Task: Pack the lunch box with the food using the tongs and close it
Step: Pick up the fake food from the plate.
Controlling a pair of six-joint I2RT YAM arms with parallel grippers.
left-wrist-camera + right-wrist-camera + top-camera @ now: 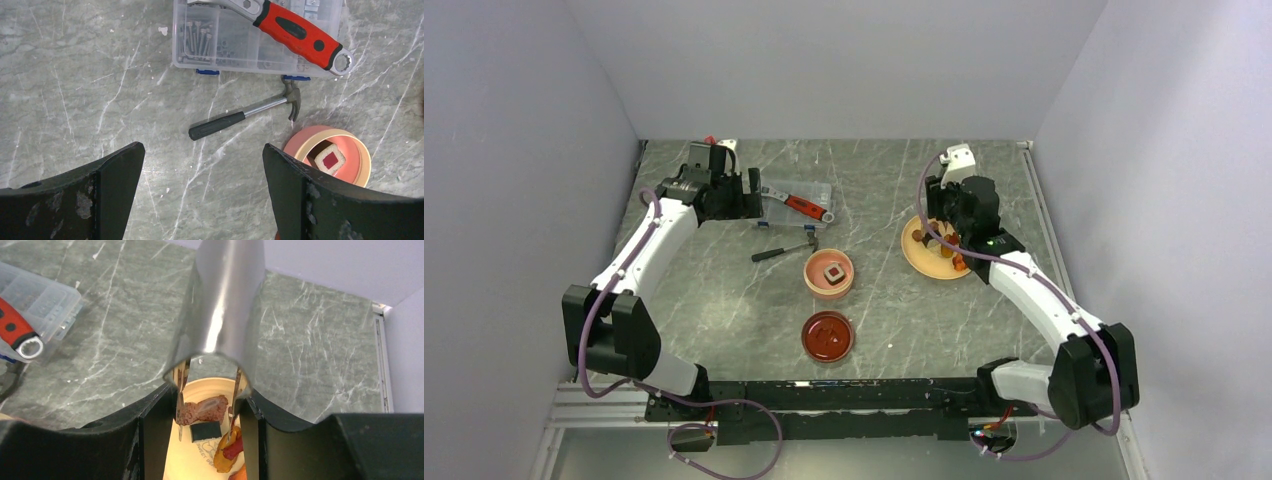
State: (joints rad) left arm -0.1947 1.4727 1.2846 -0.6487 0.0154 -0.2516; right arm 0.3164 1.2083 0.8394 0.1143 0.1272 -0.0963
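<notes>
Tongs (220,305), long thin grey metal, clamped in right gripper (202,432), tips flanking brown bite-size food piece (200,412) on flat yellow plate (210,386), pinch unconfirmed; small round salmon-pink lunch box (829,292) lies to the plate's left, roughly midway between both arms.

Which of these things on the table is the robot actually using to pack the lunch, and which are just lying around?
For the job: lunch box tub, dark red lid, metal tongs, food pieces on the yellow plate, roll already in the tub.

Just lying about: hammer, clear parts case, red-handled wrench lying on it.
</notes>
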